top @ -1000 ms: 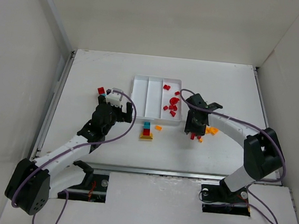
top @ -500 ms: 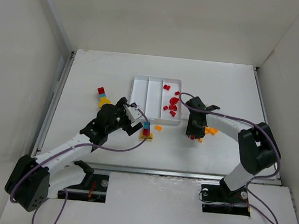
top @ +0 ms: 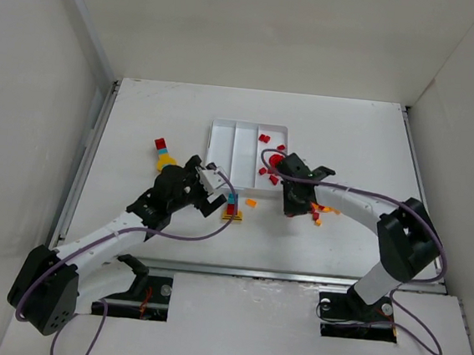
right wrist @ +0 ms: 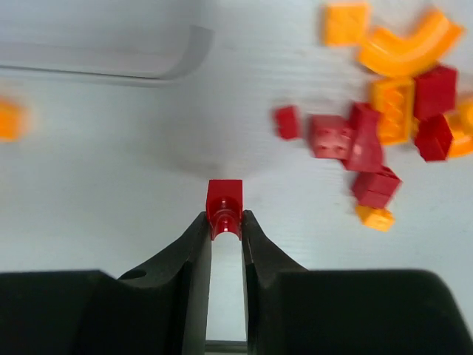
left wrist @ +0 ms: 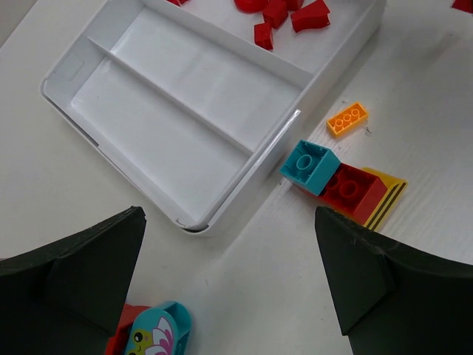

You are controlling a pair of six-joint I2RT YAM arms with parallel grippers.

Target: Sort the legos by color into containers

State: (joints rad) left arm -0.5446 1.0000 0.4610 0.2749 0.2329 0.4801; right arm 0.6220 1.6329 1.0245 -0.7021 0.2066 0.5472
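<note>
The white tray [top: 221, 147] has three long compartments; several red legos [top: 270, 168] lie in its right one, the other two show bare. My right gripper [top: 289, 204] is just right of the tray's near corner, shut on a small red lego [right wrist: 224, 205] held between its fingertips [right wrist: 224, 222]. A loose pile of red and orange legos [right wrist: 384, 111] lies to its right. My left gripper [left wrist: 229, 274] stands wide open with nothing in it, above the table beside the tray's near left corner. A teal, red and yellow clump [left wrist: 332, 181] and an orange brick [left wrist: 347, 119] lie ahead of it.
Another red, teal and yellow clump [top: 163, 152] sits left of the tray. A teal piece with a printed picture [left wrist: 155, 333] lies under the left gripper's left finger. White walls enclose the table on three sides.
My right gripper has closed on a red lego and moved left from the pile toward the tray. My left gripper swung right from the left clump to the tray's near corner.
</note>
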